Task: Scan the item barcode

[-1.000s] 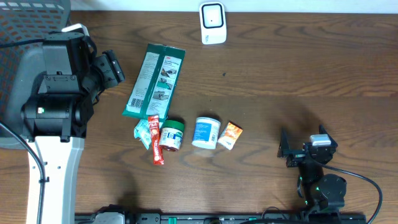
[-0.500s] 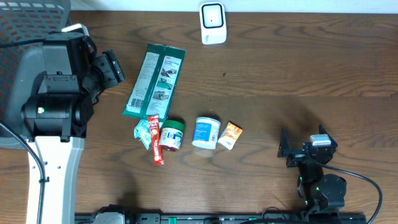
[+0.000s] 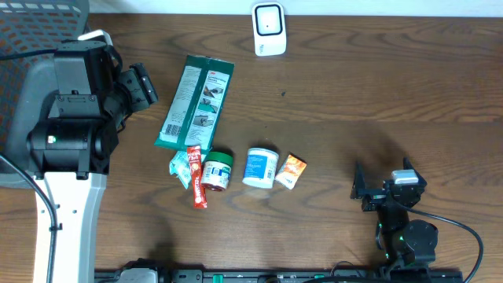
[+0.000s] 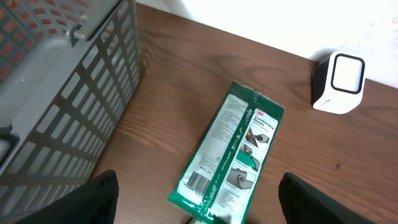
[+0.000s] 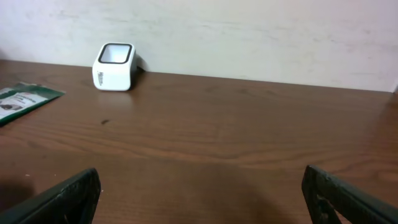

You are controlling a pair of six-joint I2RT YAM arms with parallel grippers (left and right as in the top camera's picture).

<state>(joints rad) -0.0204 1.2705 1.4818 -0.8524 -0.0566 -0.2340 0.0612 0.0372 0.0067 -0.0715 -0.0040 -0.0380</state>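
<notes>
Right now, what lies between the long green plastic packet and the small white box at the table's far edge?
Only bare wooden table separates the long green plastic packet from the small white box, as the overhead view shows.

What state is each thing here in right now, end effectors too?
Left end effector: open, empty.
Right end effector: open, empty.
Green package: lying flat, barcode up.
Barcode scanner: standing upright, untouched.
Green-lidded jar: on its side.
White tub: on its side.
Orange sachet: lying flat.
Red stick packet: lying flat.
</notes>
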